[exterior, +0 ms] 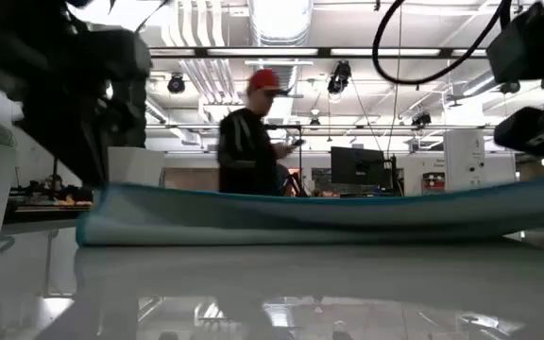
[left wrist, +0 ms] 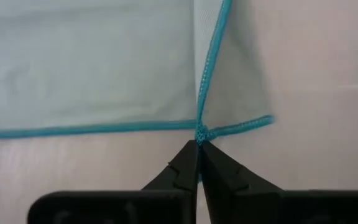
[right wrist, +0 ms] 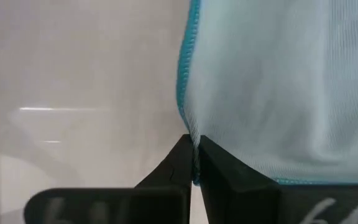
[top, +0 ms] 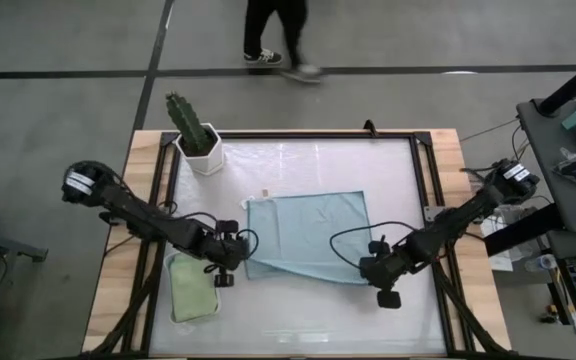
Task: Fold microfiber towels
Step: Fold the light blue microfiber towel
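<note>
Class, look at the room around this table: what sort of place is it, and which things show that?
Probably a robotics lab or workshop: exposed ceiling ducts, computer monitors on benches, and a bare concrete floor beside the table.

We see a towel (top: 308, 236) lying spread on the table (top: 308, 320), its two near corners each caught between closed fingers. The left gripper (top: 236, 248) pinches one corner, the right gripper (top: 373, 268) the other, so the cloth stretches between the two pairs of fingertips and away beyond them. A folded towel (top: 192, 290) lies just beside the left fingers. A potted cactus (top: 194, 132) stands well beyond them.
</note>
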Robot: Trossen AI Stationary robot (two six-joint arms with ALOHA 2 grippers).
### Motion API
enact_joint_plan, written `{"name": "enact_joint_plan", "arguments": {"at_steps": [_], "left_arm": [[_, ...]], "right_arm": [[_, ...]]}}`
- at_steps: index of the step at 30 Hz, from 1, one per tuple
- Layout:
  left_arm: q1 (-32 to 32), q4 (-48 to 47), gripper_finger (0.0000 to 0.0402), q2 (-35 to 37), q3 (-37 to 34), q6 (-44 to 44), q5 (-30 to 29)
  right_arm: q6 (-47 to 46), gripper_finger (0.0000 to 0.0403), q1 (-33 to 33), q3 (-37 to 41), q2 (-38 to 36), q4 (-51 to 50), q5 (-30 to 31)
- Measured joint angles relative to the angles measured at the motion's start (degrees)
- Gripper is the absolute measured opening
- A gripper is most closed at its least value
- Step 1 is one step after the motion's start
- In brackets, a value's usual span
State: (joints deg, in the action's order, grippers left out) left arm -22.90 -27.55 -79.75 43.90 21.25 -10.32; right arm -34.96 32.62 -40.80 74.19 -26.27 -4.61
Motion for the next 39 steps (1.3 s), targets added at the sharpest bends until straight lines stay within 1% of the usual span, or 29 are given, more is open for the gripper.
{"name": "enact_joint_plan", "arguments": {"at_steps": [6, 10, 11, 13, 15, 17, 21, 23, 28, 34, 39], "left_arm": [[-3.2, -0.4, 0.0, 4.6, 3.2, -0.6, 5.2], [-4.8, -0.3, 0.0, 6.7, 4.7, -0.6, 5.8], [-5.0, -0.4, 0.0, 7.0, 5.0, -0.6, 5.3], [-5.0, -0.4, 0.0, 7.6, 5.3, -0.8, 2.2], [-4.7, -1.0, 0.0, 7.8, 5.3, -1.1, -2.5], [-3.9, -3.5, 0.0, 7.9, 5.3, -1.3, -6.7], [-1.3, -9.0, 0.0, 7.5, 5.2, -2.0, -13.1], [0.7, -9.7, 0.0, 7.0, 5.2, -2.7, -16.0], [6.9, -9.9, 0.0, 5.5, 5.2, -7.7, -16.8], [14.9, -9.9, 0.0, 2.1, 5.2, -13.3, -16.8], [21.0, -9.4, 0.0, -1.2, 5.1, -16.3, -16.8]], "right_arm": [[-2.6, 0.0012, 0.0, 0.0, -5.5, -0.6, -3.4], [-2.6, 0.0012, 0.0, 0.0, -9.2, -0.5, -3.4], [-2.6, 0.0012, 0.0, 0.0, -10.1, -0.5, -3.3], [-2.6, 0.0012, -0.3, 0.0, -11.6, -0.6, -2.4], [-2.6, 0.0012, -1.0, 0.0, -12.8, -0.7, -1.0], [-2.6, 0.0012, -2.3, 0.0, -13.4, -1.1, 0.1], [-2.1, 0.0012, -5.7, 0.0, -13.6, -4.2, 0.5], [-1.3, 0.0012, -7.6, 0.0, -13.4, -6.8, 2.0], [2.5, 0.0012, -12.5, 0.0, -13.1, -12.0, 7.1], [7.7, 0.0012, -18.1, 0.0, -13.1, -13.9, 12.3], [10.2, 0.0012, -22.7, 0.1, -13.1, -14.2, 13.8]]}}
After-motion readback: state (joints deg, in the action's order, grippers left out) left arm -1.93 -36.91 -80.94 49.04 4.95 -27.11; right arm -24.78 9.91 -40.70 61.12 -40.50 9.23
